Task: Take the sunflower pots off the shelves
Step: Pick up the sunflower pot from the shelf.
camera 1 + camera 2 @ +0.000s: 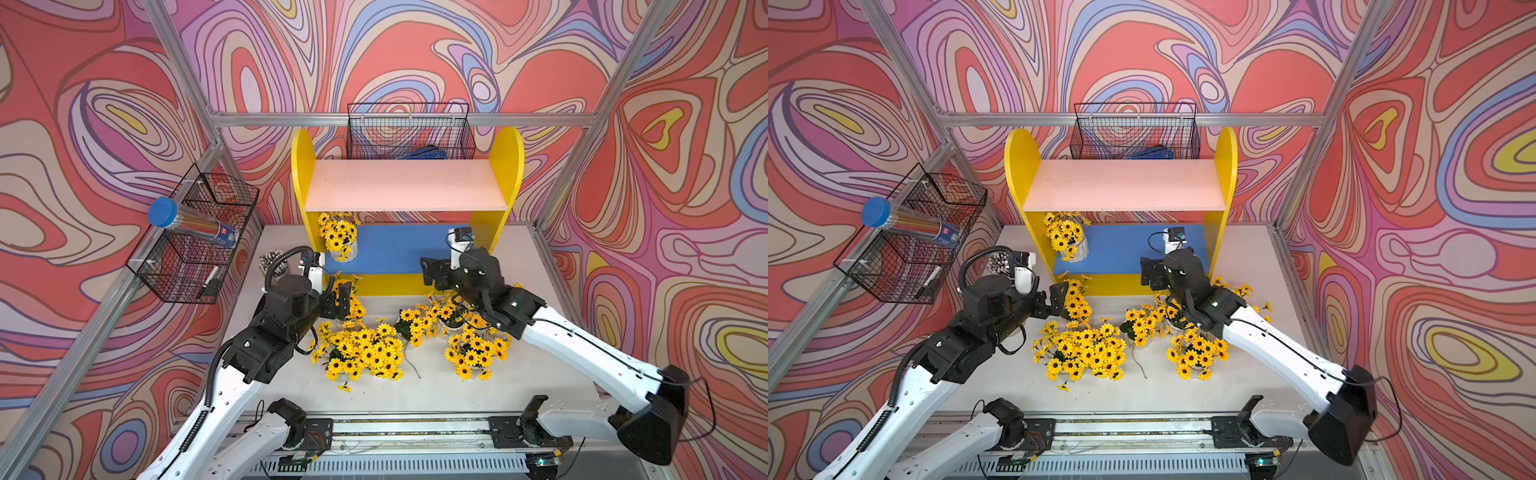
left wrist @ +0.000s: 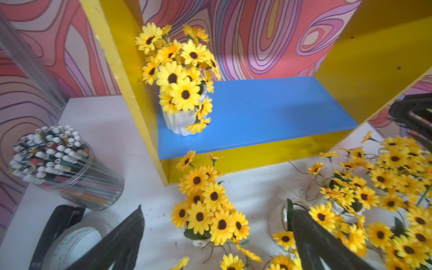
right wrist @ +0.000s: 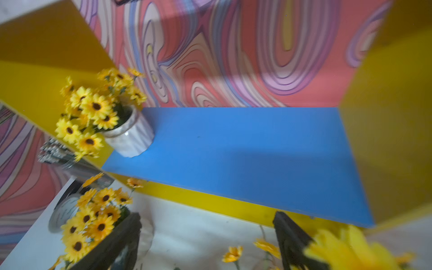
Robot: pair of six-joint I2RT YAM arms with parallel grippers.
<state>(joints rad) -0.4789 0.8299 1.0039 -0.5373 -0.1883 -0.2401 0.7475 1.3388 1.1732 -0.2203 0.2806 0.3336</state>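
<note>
The shelves [image 1: 403, 185] stand at the back, and the pink upper board is bare. One sunflower pot [image 1: 338, 239] [image 2: 180, 121] [image 3: 131, 138] is at the left end of the blue lower board [image 1: 390, 249]. Several more sunflower pots [image 1: 365, 349] [image 1: 1196, 353] crowd the table in front. My left gripper [image 1: 341, 300] [image 2: 214, 205] is open, high over the table, with one of those table pots [image 2: 205, 217] well below its wide fingers, untouched. My right gripper [image 1: 432, 270] [image 3: 207, 215] is open and empty just in front of the blue board.
A clear cup of pencils [image 1: 272, 264] [image 2: 63, 163] and a tape roll [image 2: 74, 243] sit left of the shelves. Black wire baskets hang on the left wall [image 1: 195, 237] and the back wall [image 1: 409, 133]. A blue-capped tube [image 1: 187, 222] lies in the left basket.
</note>
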